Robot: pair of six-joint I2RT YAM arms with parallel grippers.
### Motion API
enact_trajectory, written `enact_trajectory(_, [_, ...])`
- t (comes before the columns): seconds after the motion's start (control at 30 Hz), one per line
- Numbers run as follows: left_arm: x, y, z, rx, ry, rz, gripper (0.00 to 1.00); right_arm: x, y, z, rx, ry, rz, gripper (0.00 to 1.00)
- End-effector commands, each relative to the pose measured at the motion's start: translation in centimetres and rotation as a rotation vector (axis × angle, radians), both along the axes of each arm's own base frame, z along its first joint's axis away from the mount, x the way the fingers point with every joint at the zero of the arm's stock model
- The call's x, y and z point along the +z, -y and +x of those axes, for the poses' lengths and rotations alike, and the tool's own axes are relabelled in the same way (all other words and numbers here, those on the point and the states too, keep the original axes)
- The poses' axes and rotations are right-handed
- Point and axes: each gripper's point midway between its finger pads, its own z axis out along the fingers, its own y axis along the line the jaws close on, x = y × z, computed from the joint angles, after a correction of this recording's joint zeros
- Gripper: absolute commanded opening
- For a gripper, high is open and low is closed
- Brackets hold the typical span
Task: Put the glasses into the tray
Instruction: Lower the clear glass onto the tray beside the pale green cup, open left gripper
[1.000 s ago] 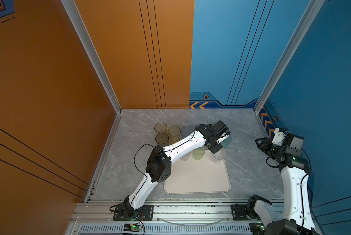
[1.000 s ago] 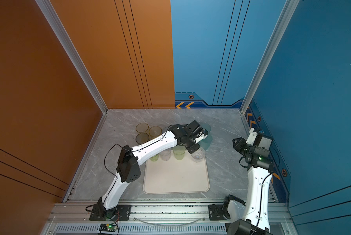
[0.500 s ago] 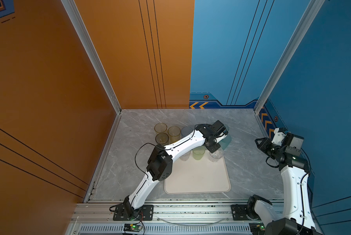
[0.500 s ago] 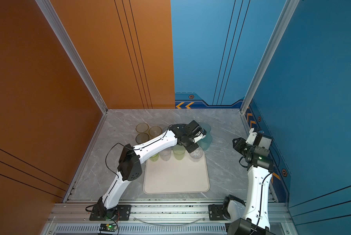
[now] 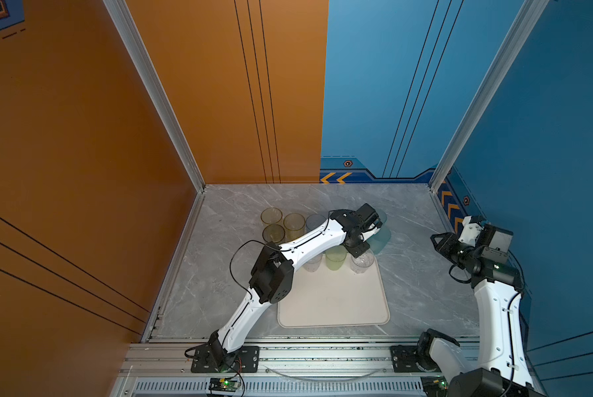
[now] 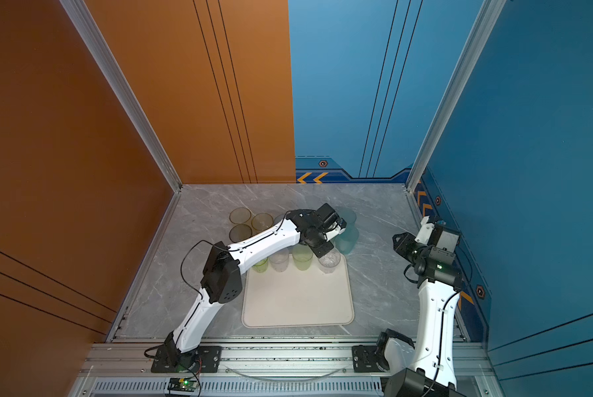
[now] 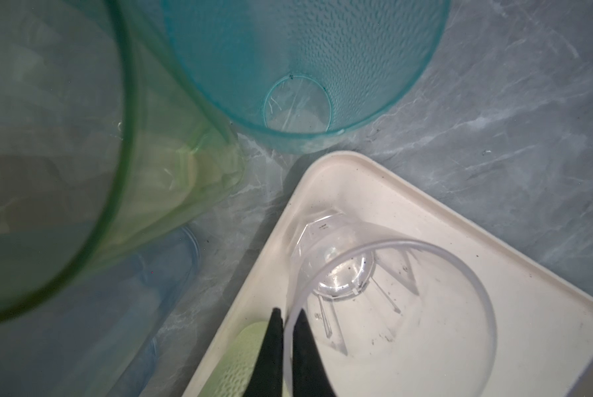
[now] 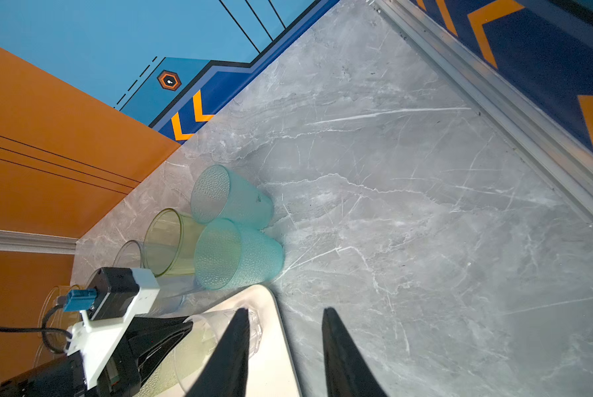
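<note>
Grey marble desk [image 5: 412,282] between orange wall [image 5: 82,137] and blue wall [image 5: 546,120]. Yellowish glasses [image 5: 283,225] stand behind the cream tray [image 5: 333,309], whose far edge carries green and clear glasses. The left hand [image 7: 288,311] pinches the rim of the corner clear glass [image 7: 425,309]. Dimpled teal glasses [image 8: 240,254] stand just beyond, and the right hand [image 8: 285,311] is spread and empty.

One tray [image 6: 298,309]. At its far edge: two green glasses [image 6: 302,258], two clear glasses [image 6: 329,262]. Beyond it: two teal glasses [image 6: 347,239], three yellowish glasses [image 6: 240,216], two bluish glasses [image 5: 315,221], one tall green glass [image 8: 171,242].
</note>
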Motion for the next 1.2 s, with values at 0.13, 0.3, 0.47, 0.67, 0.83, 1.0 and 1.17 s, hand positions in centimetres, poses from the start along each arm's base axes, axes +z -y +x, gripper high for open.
enact_trajectory(0.13, [-0.3, 0.0, 1.2, 0.005, 0.025, 0.008, 0.04, -0.1, -0.2, 0.1, 0.007, -0.006, 0.002, 0.34])
enact_trajectory(0.3, [-0.5, -0.1, 1.5, 0.019, 0.029, 0.012, 0.06, -0.2, -0.2, 0.1, 0.006, -0.008, 0.000, 0.34])
enact_trajectory(0.47, [-0.5, -0.1, 1.7, 0.028, 0.034, 0.013, 0.10, -0.2, -0.2, 0.1, 0.007, -0.008, 0.000, 0.34])
enact_trajectory(0.67, [-0.4, -0.1, 1.8, 0.036, 0.038, 0.013, 0.17, -0.2, -0.2, 0.1, 0.009, -0.008, 0.000, 0.35])
enact_trajectory(0.83, [-0.1, -0.1, 2.0, 0.042, 0.046, 0.009, 0.20, -0.2, -0.3, 0.1, 0.010, -0.007, -0.001, 0.35])
enact_trajectory(1.0, [0.5, 0.0, 2.0, 0.048, 0.052, -0.003, 0.21, -0.3, -0.2, 0.1, 0.010, -0.009, 0.000, 0.35])
enact_trajectory(1.17, [1.0, 0.1, 2.0, 0.048, 0.058, -0.012, 0.21, -0.3, -0.3, 0.1, 0.012, -0.009, 0.000, 0.35])
